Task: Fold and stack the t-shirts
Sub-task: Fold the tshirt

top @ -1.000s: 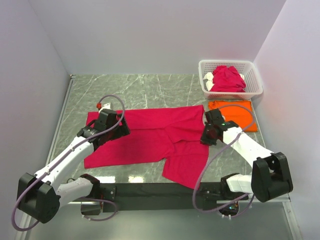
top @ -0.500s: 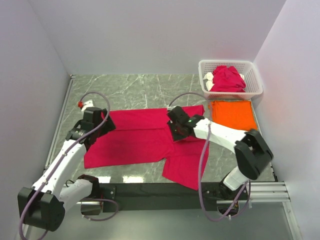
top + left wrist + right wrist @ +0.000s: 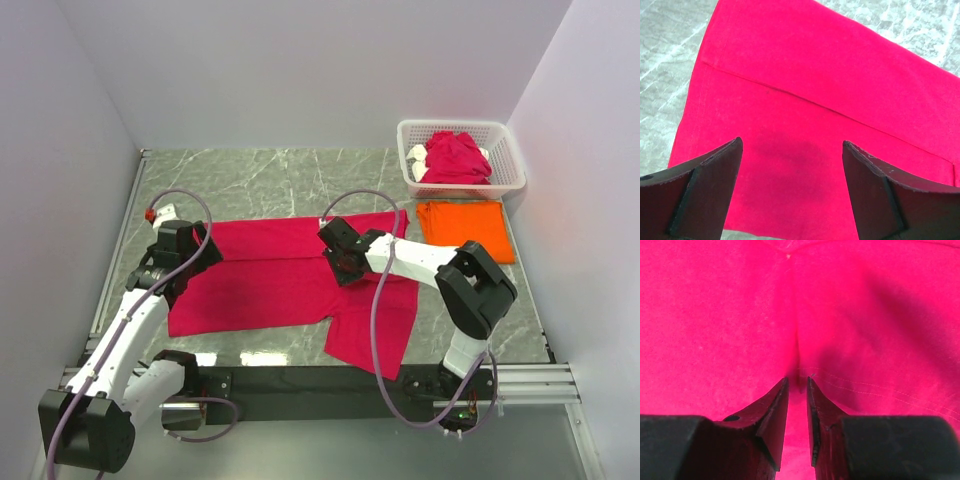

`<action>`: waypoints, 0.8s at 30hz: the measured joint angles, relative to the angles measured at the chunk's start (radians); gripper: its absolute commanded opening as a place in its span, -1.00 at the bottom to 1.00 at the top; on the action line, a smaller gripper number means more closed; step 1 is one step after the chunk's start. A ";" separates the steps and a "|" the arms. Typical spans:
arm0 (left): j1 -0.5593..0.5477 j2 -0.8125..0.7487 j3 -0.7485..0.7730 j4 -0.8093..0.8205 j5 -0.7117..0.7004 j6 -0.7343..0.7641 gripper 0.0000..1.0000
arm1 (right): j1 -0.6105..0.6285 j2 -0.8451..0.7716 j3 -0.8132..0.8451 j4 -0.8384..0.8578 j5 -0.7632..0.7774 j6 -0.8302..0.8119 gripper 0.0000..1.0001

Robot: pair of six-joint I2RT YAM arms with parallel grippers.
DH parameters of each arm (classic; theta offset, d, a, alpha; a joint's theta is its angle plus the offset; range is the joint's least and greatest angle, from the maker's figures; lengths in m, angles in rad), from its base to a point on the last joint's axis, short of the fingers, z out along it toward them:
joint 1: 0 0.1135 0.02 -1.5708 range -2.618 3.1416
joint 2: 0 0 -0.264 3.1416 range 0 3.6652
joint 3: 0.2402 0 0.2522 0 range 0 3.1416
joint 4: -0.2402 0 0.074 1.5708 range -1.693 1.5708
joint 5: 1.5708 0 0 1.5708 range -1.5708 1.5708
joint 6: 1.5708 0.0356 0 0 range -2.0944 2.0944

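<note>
Shifted leftward since the earlier frame, the right gripper point(image 3: 797, 382) is nearly closed just over the crimson t-shirt point(image 3: 270, 285); the left gripper point(image 3: 790, 145) is spread wide.

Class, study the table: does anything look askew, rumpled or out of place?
Yes. The crimson shirt lies unevenly: one part juts toward the near edge, and the cloth puckers where the right gripper has its jaws slightly apart over it. A second shirt sits crumpled in the basket.

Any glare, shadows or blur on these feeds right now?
Top view: white glare on the table near its front edge. Left wrist view: sharp, a dark shadow on the shirt between the fingers. Right wrist view: shadow darkens the shirt's right side.
</note>
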 measured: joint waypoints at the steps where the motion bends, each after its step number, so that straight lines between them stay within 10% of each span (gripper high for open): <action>1: 0.000 0.000 0.000 0.006 0.002 0.006 0.72 | 0.000 0.002 0.000 0.000 0.008 0.000 -0.44; 24: 0.000 0.000 0.000 0.027 0.011 0.014 0.72 | 0.006 0.038 0.021 -0.036 0.047 0.011 -0.96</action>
